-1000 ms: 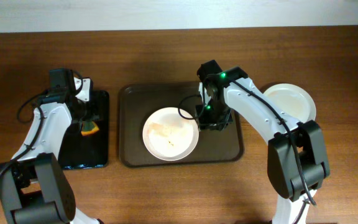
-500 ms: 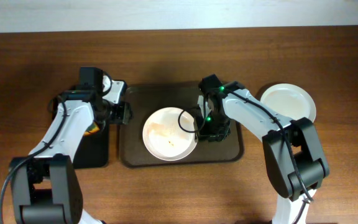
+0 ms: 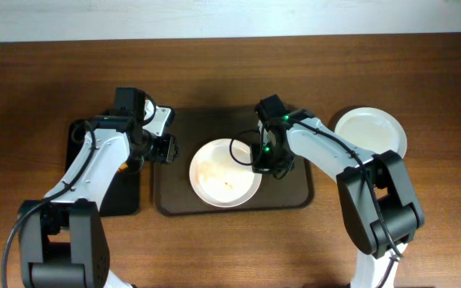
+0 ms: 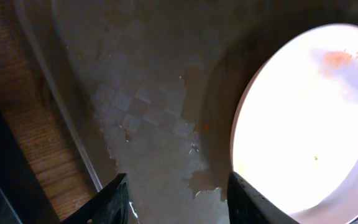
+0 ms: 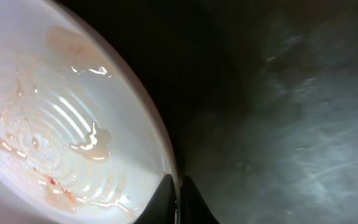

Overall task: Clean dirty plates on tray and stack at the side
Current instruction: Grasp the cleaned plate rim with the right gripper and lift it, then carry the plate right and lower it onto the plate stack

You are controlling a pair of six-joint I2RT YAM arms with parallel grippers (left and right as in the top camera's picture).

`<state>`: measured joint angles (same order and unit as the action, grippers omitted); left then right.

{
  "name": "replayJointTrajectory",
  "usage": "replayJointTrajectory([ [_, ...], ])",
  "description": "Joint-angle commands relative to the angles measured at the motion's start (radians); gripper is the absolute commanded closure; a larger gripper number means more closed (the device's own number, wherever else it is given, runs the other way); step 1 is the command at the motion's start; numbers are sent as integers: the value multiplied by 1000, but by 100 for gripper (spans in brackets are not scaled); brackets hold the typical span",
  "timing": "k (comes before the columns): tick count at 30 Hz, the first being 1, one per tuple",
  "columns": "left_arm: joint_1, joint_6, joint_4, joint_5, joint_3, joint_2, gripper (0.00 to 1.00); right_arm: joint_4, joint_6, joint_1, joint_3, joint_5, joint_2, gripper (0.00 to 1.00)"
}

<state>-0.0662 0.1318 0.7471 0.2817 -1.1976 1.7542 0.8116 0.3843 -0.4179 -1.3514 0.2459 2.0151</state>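
One clean plate (image 3: 370, 132) sits on the surface right of the tray (image 3: 174, 196). A sauce-smeared plate (image 3: 225, 172) lies on the tray, so wiping and stacking look unfinished. The right fingers (image 5: 194, 202) pinch its rim. The left fingers (image 4: 107, 202) hang apart, empty, above the tray.
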Motion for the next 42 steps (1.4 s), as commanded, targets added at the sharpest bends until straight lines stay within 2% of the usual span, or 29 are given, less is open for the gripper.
replayJointTrajectory([
  [1,-2,16,3,18,-21,-11,51,15,8,33,-44,-97,-14,96],
  [9,-1,16,3,18,-21,-11,53,113,-13,27,-199,-256,-118,96],
  [18,-1,16,-6,17,-21,-11,52,135,-55,-73,-244,-609,-226,96],
  [23,-1,16,-19,17,-21,-11,52,134,-94,-210,-244,-917,-236,96],
  [26,-1,16,-21,17,-21,-11,52,126,-115,-274,-244,-1201,-236,96],
  [28,-1,16,-20,17,-21,-11,52,100,-116,-294,-245,-1325,-236,96],
  [39,-1,16,-20,17,-21,-11,52,89,-114,-291,-245,-1322,-236,96],
  [42,-1,16,-20,17,-21,-11,52,90,-66,-238,-245,-1213,-236,96],
])
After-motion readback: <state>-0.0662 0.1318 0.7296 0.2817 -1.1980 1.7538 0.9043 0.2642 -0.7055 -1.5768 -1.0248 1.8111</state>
